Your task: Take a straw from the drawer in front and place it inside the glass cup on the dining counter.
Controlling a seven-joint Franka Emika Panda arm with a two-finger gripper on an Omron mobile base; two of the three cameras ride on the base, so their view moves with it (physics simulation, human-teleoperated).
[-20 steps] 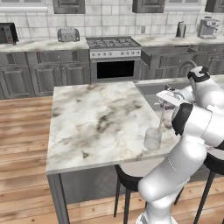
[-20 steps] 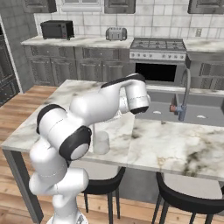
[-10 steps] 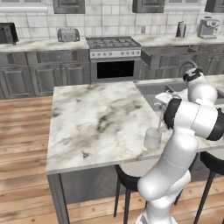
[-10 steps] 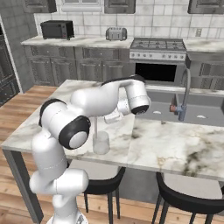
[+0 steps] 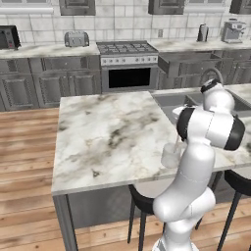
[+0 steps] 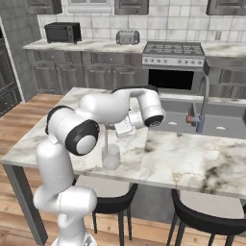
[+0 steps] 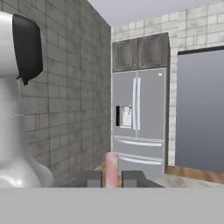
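Observation:
The glass cup point(image 6: 111, 157) point(image 5: 170, 157) stands near the front edge of the dining counter point(image 6: 192, 158) point(image 5: 108, 132). The thin pinkish-red straw point(image 6: 105, 139) hangs upright over it, its lower end at the cup's rim. My gripper point(image 6: 120, 129) is shut on the straw's upper part, just above and beside the cup. In the hand view the straw point(image 7: 111, 169) sticks up between the two dark fingertips point(image 7: 89, 178). My own arm hides the gripper in the left base view. The drawer point(image 5: 188, 61) stands pulled out, right of the stove.
A sink with a faucet point(image 6: 202, 103) is set in the counter right of the cup. Black stools point(image 6: 206, 218) stand under the front edge. The stove point(image 5: 128, 63) and grey cabinets line the back wall. A steel fridge point(image 7: 140, 118) is in the hand view.
My arm's elbow and forearm have swung round while the hand stays over the cup with the straw. The cup has not moved.

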